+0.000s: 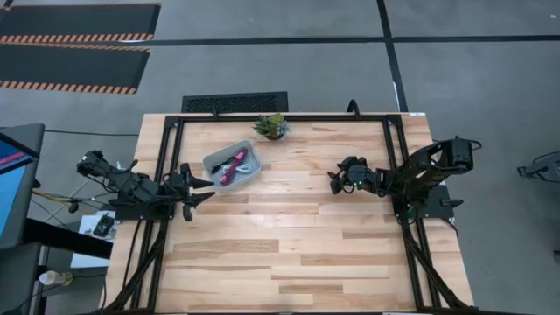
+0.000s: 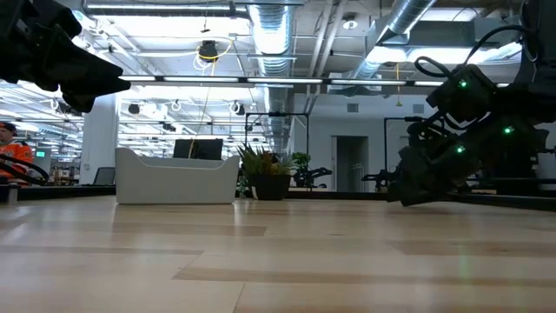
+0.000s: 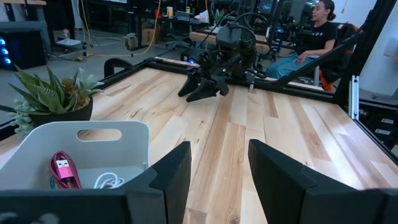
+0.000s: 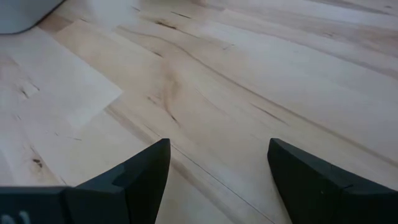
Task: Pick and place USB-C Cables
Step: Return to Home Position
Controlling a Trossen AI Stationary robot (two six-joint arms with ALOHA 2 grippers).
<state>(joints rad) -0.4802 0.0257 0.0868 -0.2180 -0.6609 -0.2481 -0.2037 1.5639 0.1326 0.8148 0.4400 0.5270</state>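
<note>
The wooden counter [image 1: 289, 254] takes up most of what I see from above, and I call its far edge twelve o'clock. The left arm lies at nine o'clock, its left tool [image 1: 201, 188] partly open and holding nothing, just beside the near corner of the pale bin [image 1: 213, 162]. The right arm sits at about two o'clock, its right tool [image 1: 337, 179] also parted and holding nothing, low over bare wood and well apart from the bin. The risk, to my eye, is on the left. If that arm swings as it folds home, a finger could clip the bin wall and shove or tip it, spilling what is inside. The bin stands at about ten o'clock, with a potted plant [image 1: 272, 125] at twelve just beyond it. Of the USB-C cables, a maroon cable [image 3: 62, 171] and a white cable [image 3: 109, 182] lie coiled on the bin's floor. A black one lies beside the maroon one, but I cannot make out a teal one. None lies loose on the counter.
</note>
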